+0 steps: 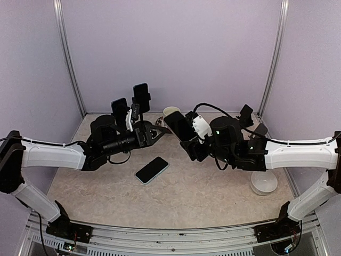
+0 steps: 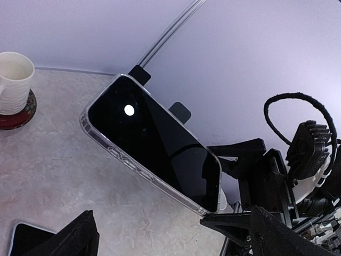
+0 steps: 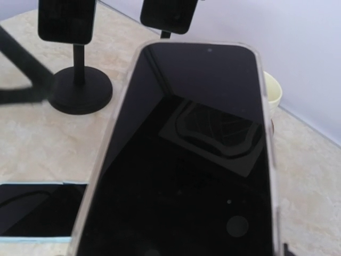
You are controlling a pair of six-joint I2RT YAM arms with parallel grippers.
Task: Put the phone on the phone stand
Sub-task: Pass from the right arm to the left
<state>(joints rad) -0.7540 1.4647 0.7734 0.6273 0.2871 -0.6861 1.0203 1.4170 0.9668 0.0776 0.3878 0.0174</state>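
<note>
My right gripper (image 1: 187, 138) is shut on the lower end of a black phone in a clear case (image 1: 177, 125), holding it tilted above the table's middle. That phone (image 3: 186, 160) fills the right wrist view and hides the fingers. In the left wrist view the phone (image 2: 154, 144) hangs just ahead of my left gripper (image 2: 165, 234), which is open and apart from it. My left gripper (image 1: 161, 131) points at the phone from the left. Two black phone stands (image 1: 120, 109) (image 1: 141, 96) rise at the back left; they show as stands (image 3: 74, 58) (image 3: 168, 13) behind the phone.
A second phone in a light blue case (image 1: 152, 169) lies flat on the table near the middle front. A cream mug (image 2: 13, 82) on a red coaster stands at the back centre. A white bowl (image 1: 265, 182) sits at the right.
</note>
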